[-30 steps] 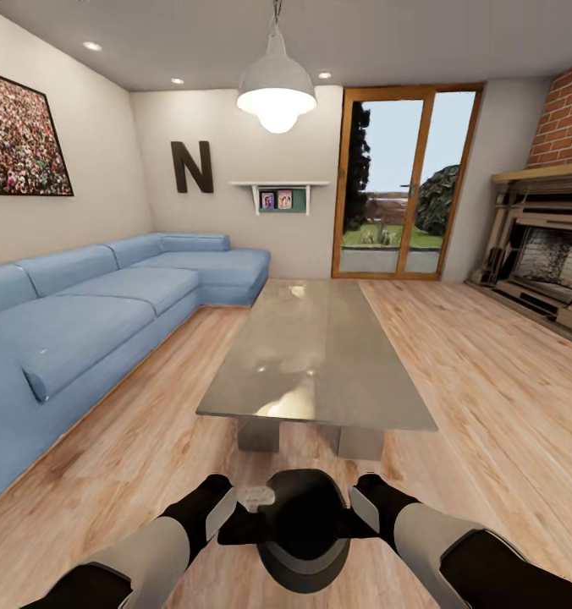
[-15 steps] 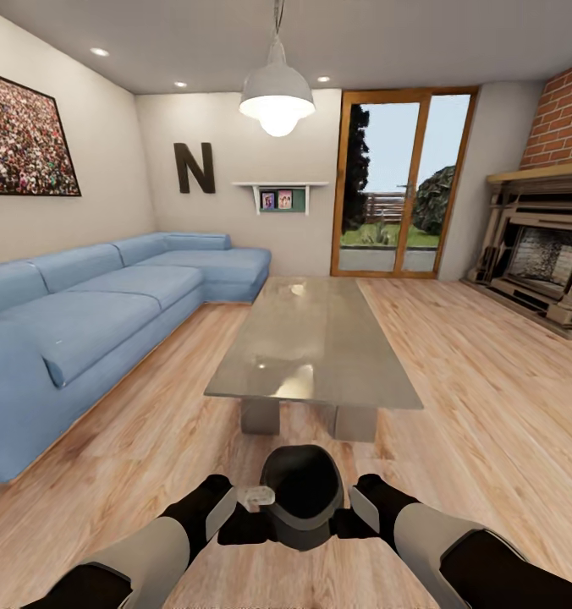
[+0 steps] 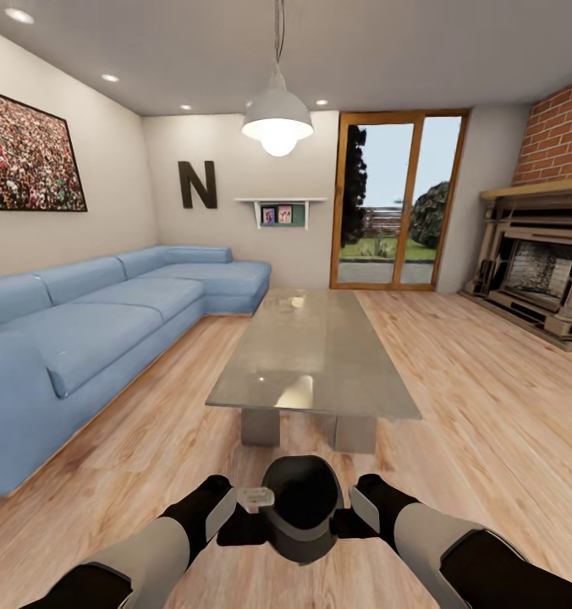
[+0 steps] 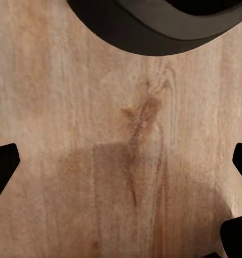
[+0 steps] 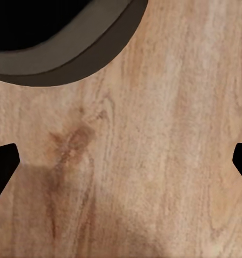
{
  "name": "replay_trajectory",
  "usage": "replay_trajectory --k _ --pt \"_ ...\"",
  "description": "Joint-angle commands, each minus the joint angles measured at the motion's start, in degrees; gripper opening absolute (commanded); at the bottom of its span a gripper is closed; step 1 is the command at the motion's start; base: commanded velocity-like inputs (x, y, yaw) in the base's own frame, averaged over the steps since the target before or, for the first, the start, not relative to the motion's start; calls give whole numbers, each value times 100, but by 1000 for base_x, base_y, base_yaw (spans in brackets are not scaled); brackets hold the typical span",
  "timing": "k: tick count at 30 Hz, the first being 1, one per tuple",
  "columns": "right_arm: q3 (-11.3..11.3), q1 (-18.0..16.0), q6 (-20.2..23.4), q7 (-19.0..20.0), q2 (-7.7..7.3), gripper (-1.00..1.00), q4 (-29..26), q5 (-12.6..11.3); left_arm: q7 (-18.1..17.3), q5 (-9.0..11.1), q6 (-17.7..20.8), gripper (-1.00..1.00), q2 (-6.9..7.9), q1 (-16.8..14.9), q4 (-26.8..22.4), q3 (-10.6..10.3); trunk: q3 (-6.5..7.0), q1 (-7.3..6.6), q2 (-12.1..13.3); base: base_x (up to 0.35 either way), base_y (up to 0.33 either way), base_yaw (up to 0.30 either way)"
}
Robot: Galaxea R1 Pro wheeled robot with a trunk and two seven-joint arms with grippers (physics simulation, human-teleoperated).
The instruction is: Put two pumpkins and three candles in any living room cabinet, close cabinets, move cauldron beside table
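The black round cauldron (image 3: 299,507) hangs low in front of me between my two arms, just short of the near end of the grey glossy coffee table (image 3: 311,355). My left gripper (image 3: 239,518) presses on its left side and my right gripper (image 3: 349,520) on its right. In the left wrist view the cauldron (image 4: 153,27) lies beyond the left gripper (image 4: 121,161), whose spread fingers frame bare floor. The right wrist view has the same layout, with the cauldron (image 5: 56,48) beyond the right gripper (image 5: 121,161). The pumpkins, candles and cabinet are out of view.
A long blue corner sofa (image 3: 91,321) runs along the left wall. A fireplace (image 3: 540,271) stands at the right and a glass door (image 3: 396,203) at the back. A pendant lamp (image 3: 277,118) hangs over the table. Wooden floor lies on both sides of the table.
The head view has tilted up, showing more ceiling. The cauldron is still tilted mouth-toward-me and looks smaller and higher between the grippers.
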Motion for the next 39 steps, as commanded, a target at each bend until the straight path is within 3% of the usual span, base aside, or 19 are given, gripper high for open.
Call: replay_trajectory --k 1,17,30,34,36,39 --pt "31 -2 26 -38 -2 100 -11 -61 36 6 19 100 0 -3 -1 -13 17 -4 -1 0 0 0" --pt "21 -3 25 -40 -4 100 -20 -60 134 5 19 100 14 -3 26 3 311 -45 21 0 0 81" --pt "20 -11 27 -47 -41 100 -9 -60 136 11 13 100 428 -3 137 14 500 -78 38 0 0 163" --pt "25 -11 27 -42 -248 100 9 -60 142 12 -71 100 576 -4 365 11 557 -89 43 0 0 165" --pt "32 -7 23 -41 -406 100 18 -60 143 10 -232 100 620 -3 548 7 585 -94 46 0 0 165" --pt "39 -4 19 -40 -510 100 31 -55 144 6 -351 100 638 -3 700 3 628 -102 50 0 0 165"
